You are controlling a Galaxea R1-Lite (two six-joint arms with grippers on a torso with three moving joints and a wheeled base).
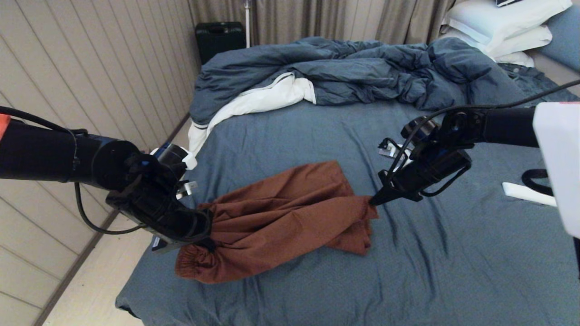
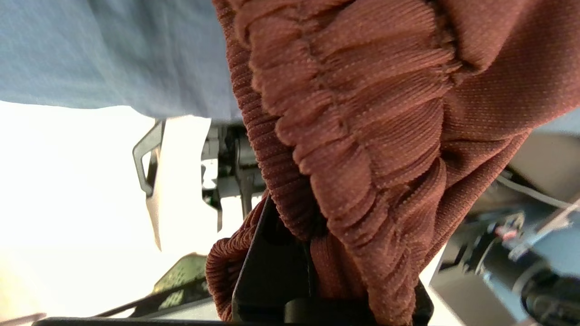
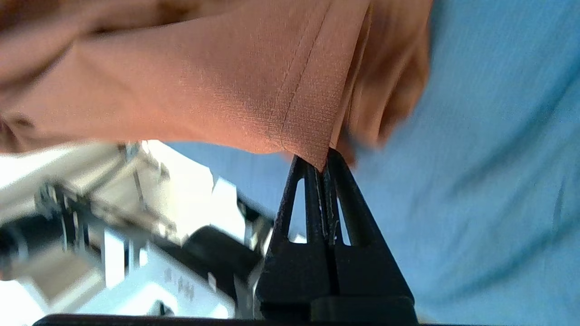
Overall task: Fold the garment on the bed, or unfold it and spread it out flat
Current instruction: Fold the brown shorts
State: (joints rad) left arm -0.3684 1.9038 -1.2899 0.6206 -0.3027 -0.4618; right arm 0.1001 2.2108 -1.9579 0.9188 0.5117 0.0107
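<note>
Both tools (image 1: 206, 226) (image 1: 374, 200) gripping garment (image 1: 281, 213), bed (image 1: 453, 253)

No readable text, label, brand or number anywhere I look; nothing on show bears legible writing.

A big bed (image 1: 453, 271) with a wrinkled slate-blue sheet.
Soft rust-brown shorts (image 1: 281, 217) lie bunched near the front of the bed. A messy dark blue blanket with a white inside (image 1: 344, 72) is piled at the back. White pillows (image 1: 498, 27) are stacked in the far corner.
</note>
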